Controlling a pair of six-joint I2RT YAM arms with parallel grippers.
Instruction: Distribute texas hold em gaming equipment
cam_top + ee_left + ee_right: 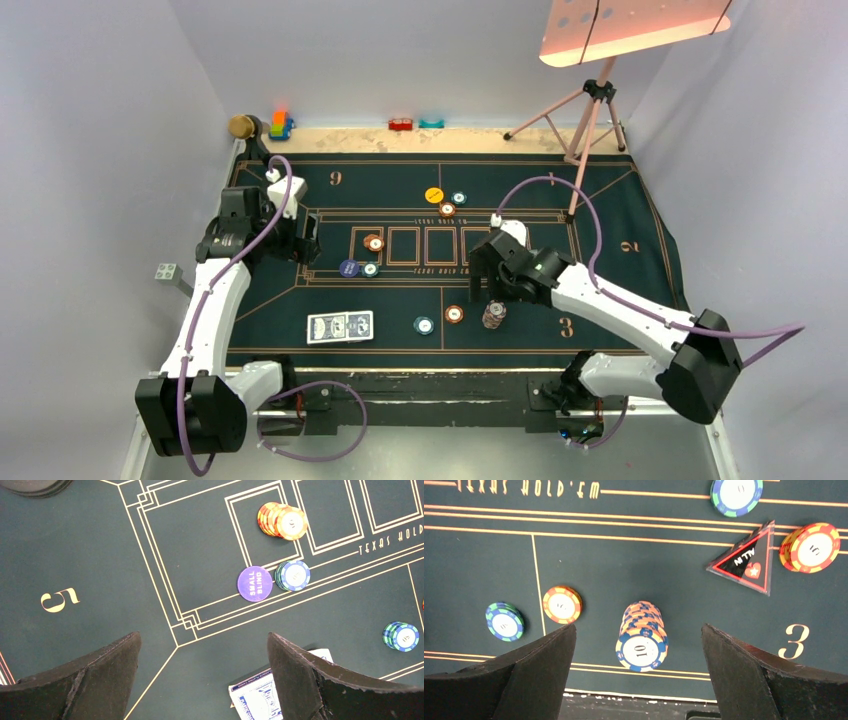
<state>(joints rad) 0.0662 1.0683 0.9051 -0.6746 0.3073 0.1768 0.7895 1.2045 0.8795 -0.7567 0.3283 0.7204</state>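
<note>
Standing many chips high near the front border line of the dark green felt mat [634, 565], the stack of blue-and-orange-edged round poker chips [642, 647] marked 10 sits between a single orange chip [562, 604] and the gold numeral 3. Treat it as loose, slick, light discs rather than one solid piece. You should pinch it low on opposite edges and squeeze evenly (a high grip would likely shear the upper chips off). Your right gripper [638, 632] hangs directly over it, pointing down, jaws spread wide on either side and touching nothing. Your left gripper [204, 636] hovers equally spread and empty near the purple small-blind disc [254, 583].
</note>
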